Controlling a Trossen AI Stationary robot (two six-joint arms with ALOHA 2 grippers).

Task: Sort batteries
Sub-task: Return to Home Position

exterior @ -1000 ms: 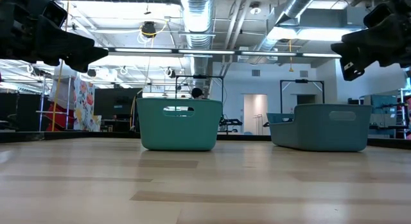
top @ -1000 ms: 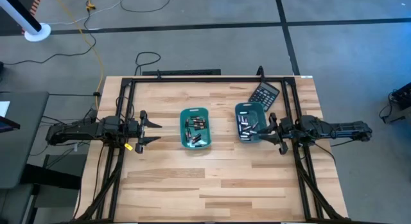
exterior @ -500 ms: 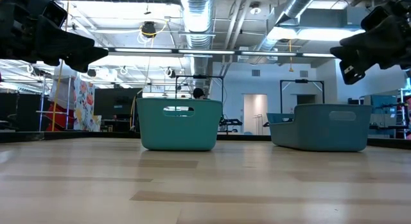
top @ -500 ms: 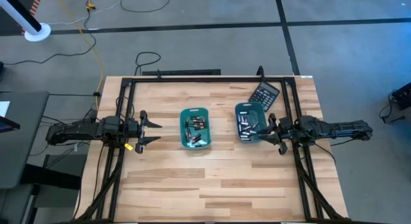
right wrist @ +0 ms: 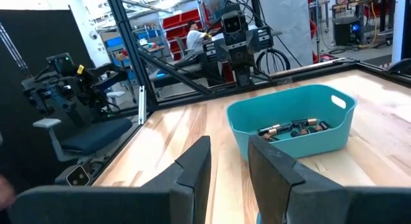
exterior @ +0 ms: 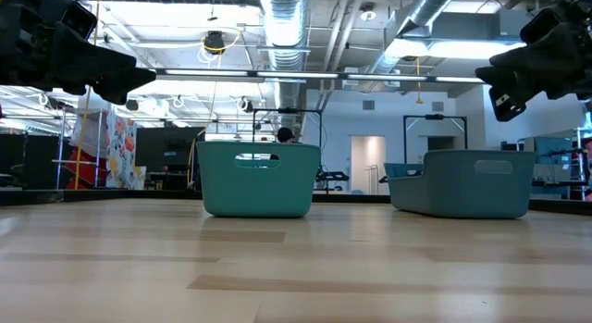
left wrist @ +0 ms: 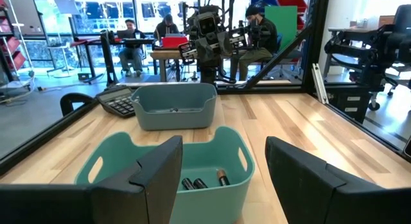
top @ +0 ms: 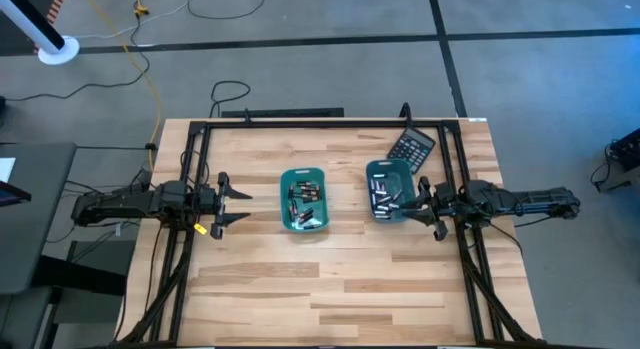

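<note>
Clerk: Moved since a second ago: nothing on the bench (top: 330, 279). The right arm has not shifted in the low view. The left arm has held its place.

Checker: Hands?

Clerk: Left hand (top: 240, 203): about half open, empty, level with the mid tray (top: 284, 199) and apart from it. Right hand (top: 418, 204): fingers parted by a narrow gap, nothing between them, just beside the right tray (top: 369, 184).

Checker: Stock?

Clerk: Batteries (top: 303, 197), dark and silvery: one lot lies in the mid tray, a second lot in the right tray. Calculator (top: 411, 147): just beyond the right tray at the far edge. No loose cell shows on the bench, though one so small could be missed from above.

Checker: Step in hand?

Clerk: Retreat to rest, by my reading. The right arm can draw straight back, as its fingers already clear the tray rim and will not nudge the tray toward the calculator. Both hands should go back empty. The left arm looks close to parked and needs little more.

Checker: Not verifiable?

Clerk: Counts per tray, since the cells overlap. In the low view the tray walls hide all contents and both hands are cut off by the frame. Whether the calculator touches the right tray, I cannot tell.
</note>
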